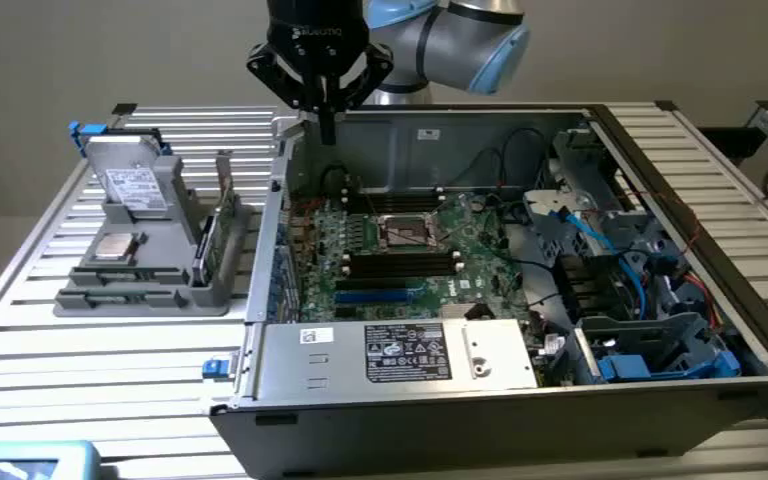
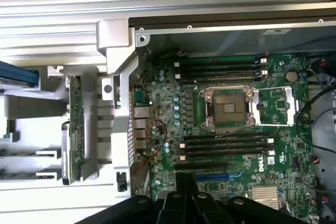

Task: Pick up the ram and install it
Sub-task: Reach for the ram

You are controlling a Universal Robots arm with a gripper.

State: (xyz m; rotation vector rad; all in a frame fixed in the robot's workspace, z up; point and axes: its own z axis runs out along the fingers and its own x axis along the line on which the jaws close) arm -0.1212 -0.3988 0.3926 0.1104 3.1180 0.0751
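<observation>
Slatted table [image 1: 37,340], open computer case [image 1: 491,430]; end effector [image 1: 327,135] pinched together, empty.
I'd centre squarely over the ram [image 1: 231,225] before gripping.

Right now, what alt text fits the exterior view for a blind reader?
A robot arm's shut, empty gripper hangs over the far corner of an open computer case, its green motherboard exposed. On the exterior view's left, a grey holder carries spare parts on a slatted metal table.

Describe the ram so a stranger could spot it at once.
To the exterior view's left of the open computer case sits a grey rack. Three boards stand on edge in it. The ram is either of the lower, darker strips, farther from the case than the taller green card.
</observation>
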